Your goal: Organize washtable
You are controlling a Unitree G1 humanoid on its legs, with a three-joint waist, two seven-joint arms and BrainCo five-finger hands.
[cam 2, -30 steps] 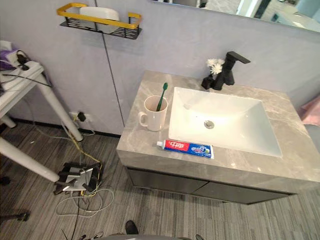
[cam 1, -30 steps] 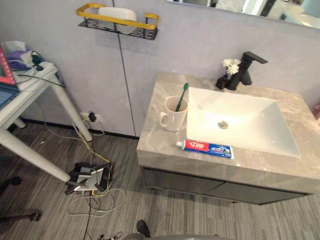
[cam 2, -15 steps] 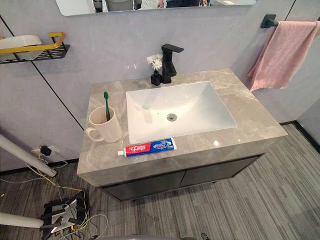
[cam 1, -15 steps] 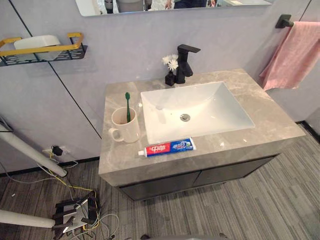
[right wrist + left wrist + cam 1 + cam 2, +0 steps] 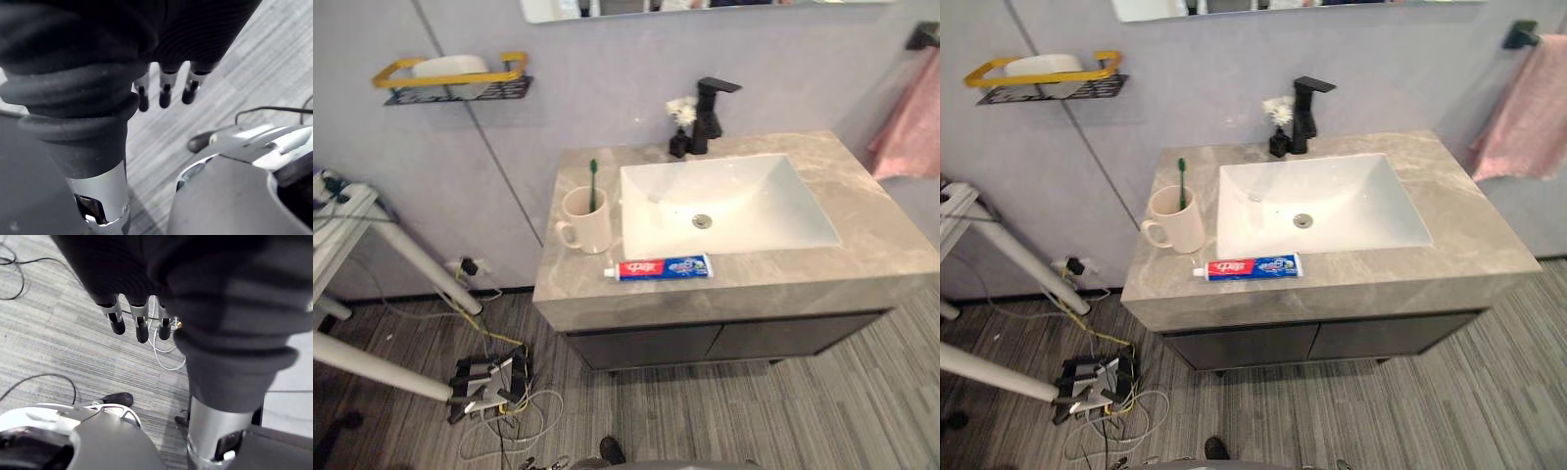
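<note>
**Print on the washtable: none legible**

Lettering: white marks on the red and blue panels of the toothpaste tube (image 5: 661, 267). The tube lies flat along the front edge of the washtable (image 5: 876, 250), just in front of the basin (image 5: 754, 186), nearer the front left corner. The characters are too small to make out, with no word or number readable.

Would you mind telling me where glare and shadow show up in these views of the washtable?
Left eye view: the white sink is bright, with a soft reflection on its back-left wall. Right eye view: a pale sheen lies on the countertop right of the sink. Wrist views: the left hand and right hand hang dark against the lit floor.
</note>
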